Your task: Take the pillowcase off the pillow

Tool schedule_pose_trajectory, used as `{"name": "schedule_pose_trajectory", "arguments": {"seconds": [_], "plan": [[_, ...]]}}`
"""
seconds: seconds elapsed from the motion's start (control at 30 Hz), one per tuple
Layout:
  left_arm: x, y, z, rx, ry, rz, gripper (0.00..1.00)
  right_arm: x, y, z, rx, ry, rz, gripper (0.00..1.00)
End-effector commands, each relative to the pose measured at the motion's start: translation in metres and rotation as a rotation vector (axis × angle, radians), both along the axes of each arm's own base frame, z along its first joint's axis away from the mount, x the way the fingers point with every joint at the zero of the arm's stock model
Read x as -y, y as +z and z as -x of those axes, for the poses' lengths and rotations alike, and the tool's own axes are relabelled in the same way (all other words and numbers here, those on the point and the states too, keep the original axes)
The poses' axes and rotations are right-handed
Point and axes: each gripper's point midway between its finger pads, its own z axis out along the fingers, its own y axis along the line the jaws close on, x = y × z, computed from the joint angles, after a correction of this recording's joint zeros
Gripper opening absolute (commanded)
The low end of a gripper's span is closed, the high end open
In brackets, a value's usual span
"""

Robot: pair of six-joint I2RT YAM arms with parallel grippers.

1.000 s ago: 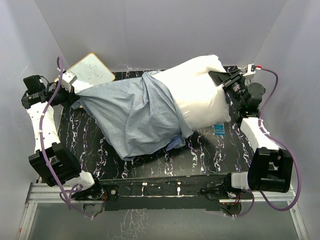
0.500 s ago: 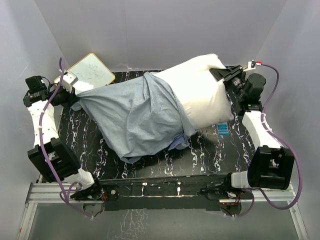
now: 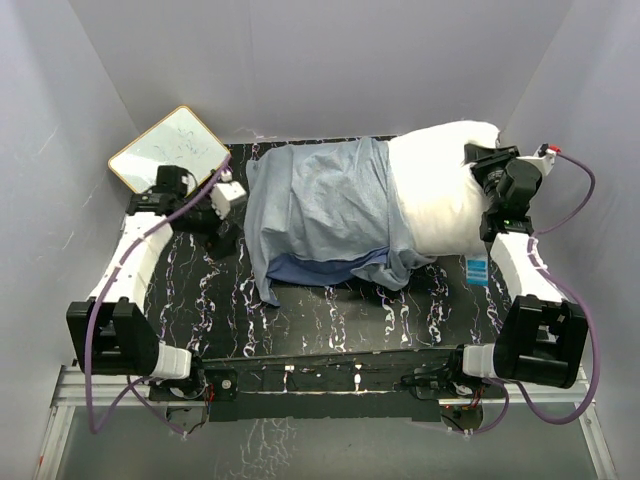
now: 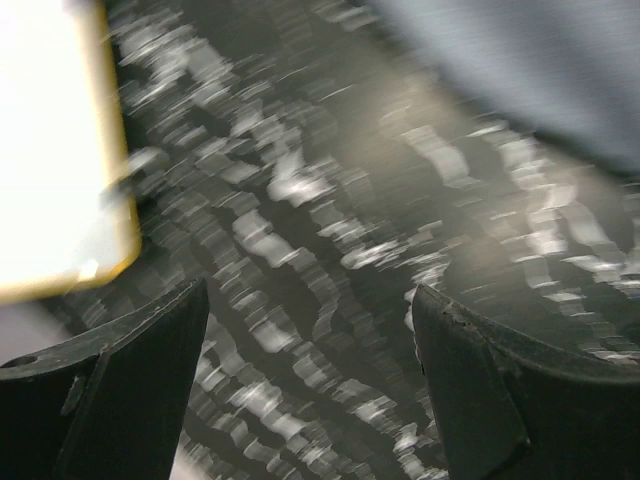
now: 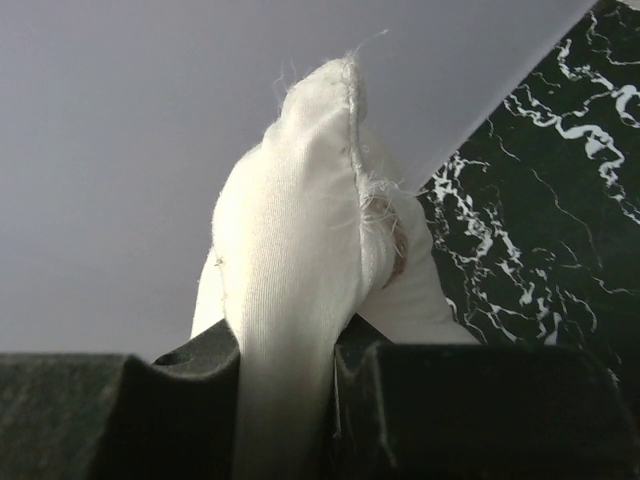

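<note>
The pillowcase [image 3: 320, 205], showing its pale grey-blue reverse with a darker blue fold at its near edge, lies slack over the left part of the white pillow [image 3: 440, 200]. The pillow's right end sticks out bare. My right gripper [image 3: 480, 168] is shut on a corner of the pillow [image 5: 300, 240], and the white cloth is pinched between its fingers [image 5: 420, 410]. My left gripper [image 3: 226, 228] stands open just left of the pillowcase, apart from it. In the left wrist view its fingers [image 4: 130, 390] hold nothing over the marbled table [image 4: 300, 250], with the pillowcase's edge [image 4: 530, 70] at top right.
A white board with an orange rim [image 3: 170, 148] leans at the back left corner, also in the left wrist view as the board [image 4: 50, 150]. A small blue label hangs from the pillow near the right arm. Grey walls enclose three sides.
My left gripper let go of the pillowcase, opened and swung in toward the middle. The stretched pillowcase fell back rightward. The right gripper drew the pillow toward the right.
</note>
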Motion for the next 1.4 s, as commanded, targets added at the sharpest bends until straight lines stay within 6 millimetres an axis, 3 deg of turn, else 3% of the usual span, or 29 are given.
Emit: {"name": "schedule_pose_trajectory", "arguments": {"seconds": [0.0,0.13,0.23,0.33,0.47,0.53,0.63,0.7,0.73,0.77,0.93,1.17,1.27,1.37], "plan": [[0.046,-0.019,0.066,-0.234,-0.021,0.058,0.97,0.001,0.048,0.016,0.152,-0.049,0.097,0.08],[0.06,-0.053,0.071,-0.269,-0.008,-0.014,0.97,0.002,0.032,0.024,0.126,-0.06,0.122,0.08],[0.06,-0.076,0.054,-0.265,0.065,-0.053,0.97,0.0,0.028,0.031,0.121,-0.054,0.156,0.08],[0.059,-0.094,0.037,-0.269,0.137,-0.072,0.97,-0.004,0.03,0.038,0.13,-0.034,0.173,0.08],[0.082,-0.102,0.031,-0.309,0.1,0.033,0.97,-0.015,0.043,0.045,0.192,0.019,0.263,0.08],[0.083,-0.113,0.023,-0.331,0.136,0.026,0.96,-0.018,0.051,0.044,0.208,0.035,0.27,0.08],[0.059,-0.13,0.001,-0.265,0.213,-0.097,0.65,-0.025,0.064,0.039,0.234,0.082,0.263,0.08],[0.04,-0.129,-0.01,-0.179,0.212,-0.159,0.35,-0.026,0.074,0.037,0.26,0.094,0.239,0.08],[0.029,-0.124,-0.017,-0.13,0.23,-0.167,0.16,-0.023,0.08,0.036,0.277,0.091,0.232,0.08],[0.019,-0.118,-0.021,-0.098,0.252,-0.16,0.03,-0.021,0.089,0.034,0.297,0.089,0.208,0.08],[-0.036,-0.104,-0.007,-0.121,0.319,-0.154,0.0,-0.019,0.117,0.022,0.361,0.095,0.163,0.08],[-0.107,-0.105,0.025,-0.132,0.361,-0.22,0.0,-0.003,0.129,0.019,0.359,0.013,0.129,0.08],[-0.116,-0.104,0.038,-0.161,0.35,-0.207,0.0,-0.005,0.137,0.02,0.382,0.023,0.127,0.08],[-0.098,-0.094,0.047,-0.197,0.291,-0.128,0.0,-0.016,0.152,0.028,0.467,0.082,0.121,0.08]]}}
